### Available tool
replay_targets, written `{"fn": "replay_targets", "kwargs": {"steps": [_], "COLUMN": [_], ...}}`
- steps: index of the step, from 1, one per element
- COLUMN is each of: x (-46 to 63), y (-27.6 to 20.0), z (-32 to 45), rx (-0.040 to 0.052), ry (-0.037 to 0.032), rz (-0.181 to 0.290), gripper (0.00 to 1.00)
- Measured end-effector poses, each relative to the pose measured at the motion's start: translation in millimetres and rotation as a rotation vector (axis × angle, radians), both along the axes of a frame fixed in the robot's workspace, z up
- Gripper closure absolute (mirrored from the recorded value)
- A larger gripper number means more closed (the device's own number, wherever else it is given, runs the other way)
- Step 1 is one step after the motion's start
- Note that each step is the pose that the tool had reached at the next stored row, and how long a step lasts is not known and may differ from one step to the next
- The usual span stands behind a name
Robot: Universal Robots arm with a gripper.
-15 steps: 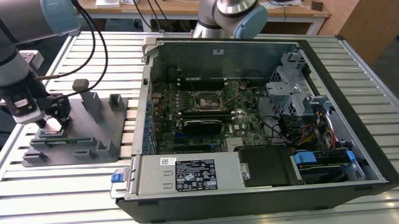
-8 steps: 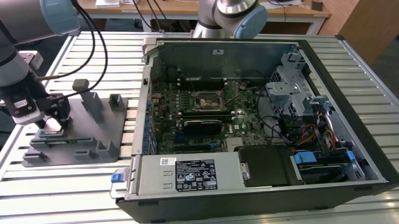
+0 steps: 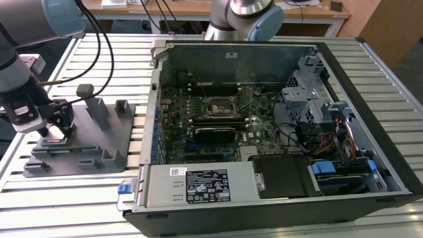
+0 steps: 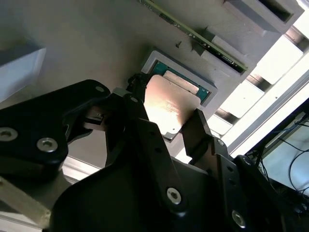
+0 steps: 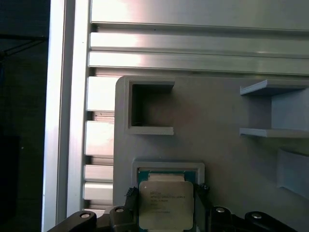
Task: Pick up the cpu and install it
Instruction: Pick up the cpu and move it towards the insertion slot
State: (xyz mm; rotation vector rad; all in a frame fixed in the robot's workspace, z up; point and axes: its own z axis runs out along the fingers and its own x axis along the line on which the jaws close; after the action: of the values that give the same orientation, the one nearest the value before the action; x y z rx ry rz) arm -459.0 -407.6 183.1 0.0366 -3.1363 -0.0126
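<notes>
Work stage: Pick-up phase, as judged from the layout. The cpu (image 5: pixel 165 202) is at the fixture plate (image 3: pixel 99 151) and not in the socket (image 3: pixel 219 106).
Jaws: Narrow and closed against two opposite edges of the cpu, at the chip's 3 o'clock and 9 o'clock in the first wrist view. Gripping by the edges probably keeps the metal top and the underside free of contact.
Cpu location: In the square nest (image 5: pixel 200 168), toward the plate's 8 o'clock side in the exterior view, with its metal top facing up. A thin green rim shows at the chip's 12 o'clock edge. It cannot be told whether the chip rests on the nest floor or hangs just clear of it.
Nest function: The raised walls fit closely round the chip. This likely holds it square, so the jaws meet it in a known position.
Arm (image 3: pixel 17 74): Reaches in from 10 o'clock of the exterior view and points the jaws down onto the plate.
Computer case (image 3: pixel 390 148): Lies on its side at 3 o'clock of the plate, with the side panel off. The motherboard (image 3: pixel 261 126) faces up, which leaves the socket open to access from above.
Socket: Near the board's centre, well apart from the jaws.
Tabletop (image 3: pixel 66 203): Slatted metal. It carries both the plate and the case.
</notes>
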Motion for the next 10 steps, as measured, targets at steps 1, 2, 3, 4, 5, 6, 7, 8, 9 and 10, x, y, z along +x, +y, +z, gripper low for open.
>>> {"fn": "replay_targets", "kwargs": {"steps": [1, 2, 3, 4, 5, 6, 7, 8, 9, 10], "x": [0.0, 0.0, 0.0, -0.1, 0.0, 0.0, 0.0, 0.0, 0.0, 0.0], "y": [0.0, 0.0, 0.0, 0.0, 0.0, 0.0, 0.0, 0.0, 0.0, 0.0], "z": [0.3, 0.8, 1.4, 2.4, 3.4, 4.4, 5.6, 6.8, 8.0, 9.7], "rx": [0.0000, -0.0001, -0.0001, -0.0002, -0.0002, -0.0001, -0.0001, -0.0001, -0.0001, 0.0000], "ry": [0.0000, 0.0002, 0.0002, 0.0004, 0.0004, 0.0002, 0.0002, 0.0002, 0.0002, 0.0002], "rz": [0.000, 0.000, 0.000, 0.000, 0.000, 0.000, 0.000, 0.000, 0.000, 0.000], "gripper": [0.46, 0.46, 0.46, 0.46, 0.46, 0.46, 0.46, 0.46, 0.46, 0.46]}}
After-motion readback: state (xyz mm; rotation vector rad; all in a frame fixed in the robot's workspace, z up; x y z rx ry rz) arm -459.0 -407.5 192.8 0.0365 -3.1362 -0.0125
